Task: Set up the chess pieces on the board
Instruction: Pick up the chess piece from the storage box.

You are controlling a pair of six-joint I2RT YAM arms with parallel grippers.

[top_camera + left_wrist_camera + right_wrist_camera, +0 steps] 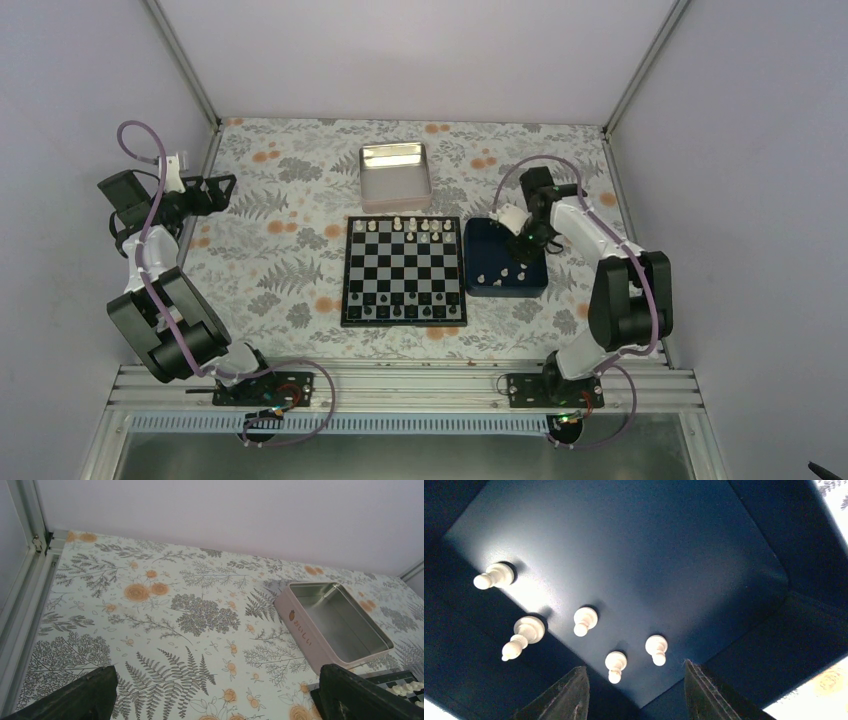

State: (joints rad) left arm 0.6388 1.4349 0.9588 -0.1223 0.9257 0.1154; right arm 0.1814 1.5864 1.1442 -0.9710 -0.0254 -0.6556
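While the right gripper hangs, fingers apart, above pieces in the tray beside the board, the left gripper gapes well left of it.

The left gripper is held roughly level with its fingers spread wide, while the right gripper points steeply down, fingers parted.

In left wrist view board cut off at corner; chess pieces too small to ID.
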